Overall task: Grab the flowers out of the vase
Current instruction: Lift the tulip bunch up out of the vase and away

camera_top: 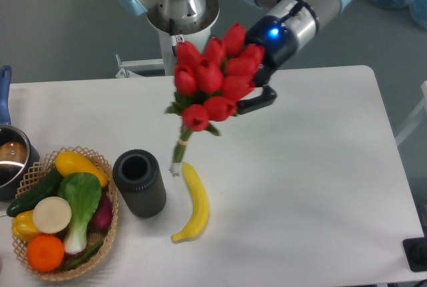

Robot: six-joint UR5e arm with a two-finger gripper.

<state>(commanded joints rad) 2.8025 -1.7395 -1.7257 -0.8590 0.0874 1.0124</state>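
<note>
One bunch: the red tulip flowers with green leaves and tied stems (215, 87); about ten buds; held up in the air, above and to the right of the vase; the stem ends hang clear of the vase mouth, near the upper tip of the banana
One vase: a short dark grey-black ribbed cylinder (140, 184); upright on the white table (313, 167); round mouth open with nothing in it
One gripper: black two-finger gripper (257, 90) on the grey and blue arm, up and to the right of the vase; a blue light glows on its wrist; its fingers are clamped on the bunch from the right side, one dark finger showing just beside the lower buds
One banana: yellow and curved (193, 201); lying flat just to the right of the vase, apart from it
One basket: woven wicker, round (100, 167); touching or just beside the vase on its left; it holds one green leafy vegetable with a white stalk, one orange, one dark green cucumber, two yellow pieces, one pale round slice, one dark purple piece
One pot: steel with a blue handle (8, 160); far left of the vase, cut by the frame edge
</note>
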